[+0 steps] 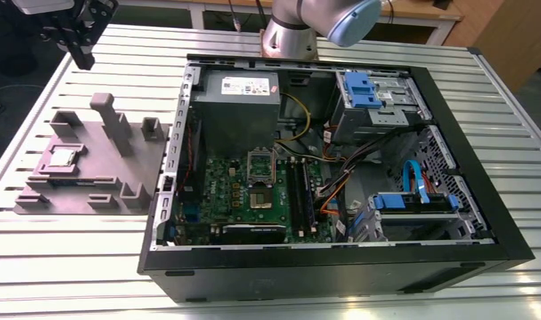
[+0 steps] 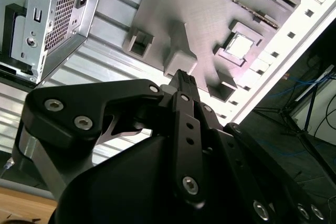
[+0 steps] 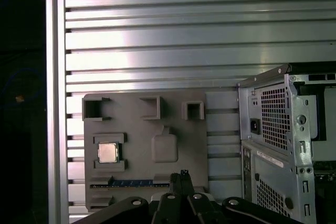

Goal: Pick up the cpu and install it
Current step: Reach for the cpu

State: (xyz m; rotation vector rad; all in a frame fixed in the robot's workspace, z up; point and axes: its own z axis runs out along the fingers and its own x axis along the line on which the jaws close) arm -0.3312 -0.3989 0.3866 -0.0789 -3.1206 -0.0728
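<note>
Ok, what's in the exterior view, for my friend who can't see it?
A small shiny silver square cpu sits in a grey plastic holder tray on a slatted metal table, at the exterior view's left. The black robot gripper hangs empty near the tray's far side; a big open black computer case lies on the right.

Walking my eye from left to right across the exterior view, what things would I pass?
silver chip → tall grey post → green circuit board → blue bracket
</note>
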